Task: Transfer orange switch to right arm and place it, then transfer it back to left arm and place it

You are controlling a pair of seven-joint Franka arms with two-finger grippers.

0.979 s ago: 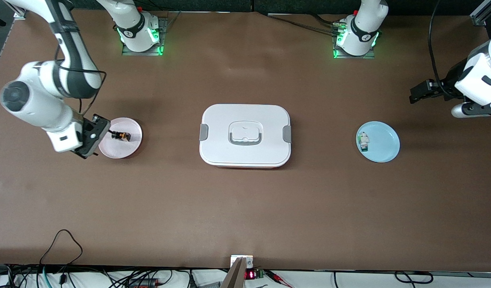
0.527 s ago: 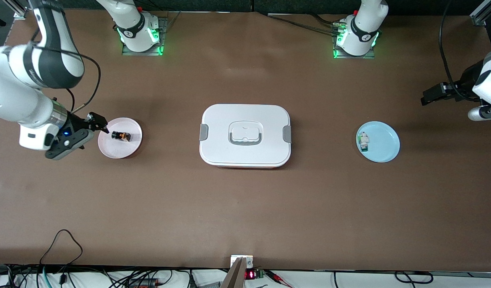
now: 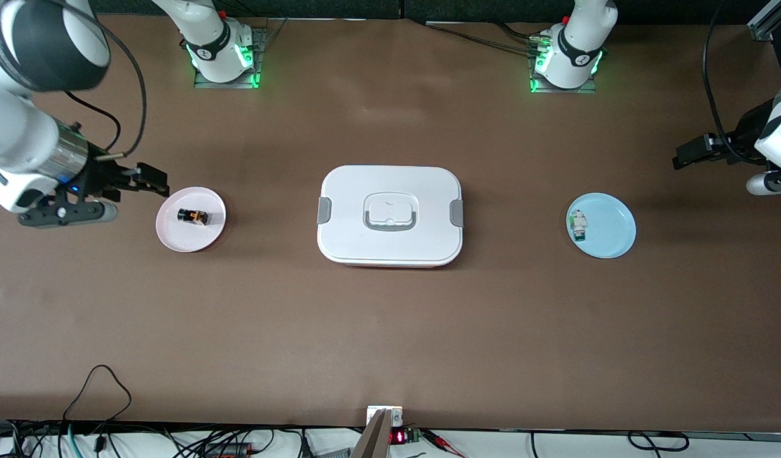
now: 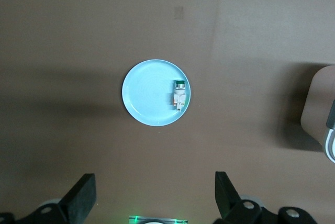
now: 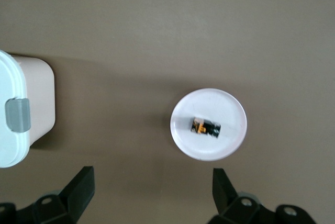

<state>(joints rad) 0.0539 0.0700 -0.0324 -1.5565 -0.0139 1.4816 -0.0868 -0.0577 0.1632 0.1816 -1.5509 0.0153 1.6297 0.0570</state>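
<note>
Currently the orange switch (image 3: pixel 193 216) lies on the pink plate (image 3: pixel 174 238) toward the right arm's end of the table, apart from the right gripper (image 3: pixel 150 179), which hangs empty with fingers spread wide over the bare table just beside that plate. Well apart, the left gripper (image 3: pixel 689 154) waits, likewise wide open and empty. Between both plates sits the box (image 3: pixel 390 215).

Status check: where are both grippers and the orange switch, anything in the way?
Right gripper open, empty, beside the pink plate. Left gripper open, empty, at its table end. Orange switch on pink plate. Box mid-table between the plates.
</note>
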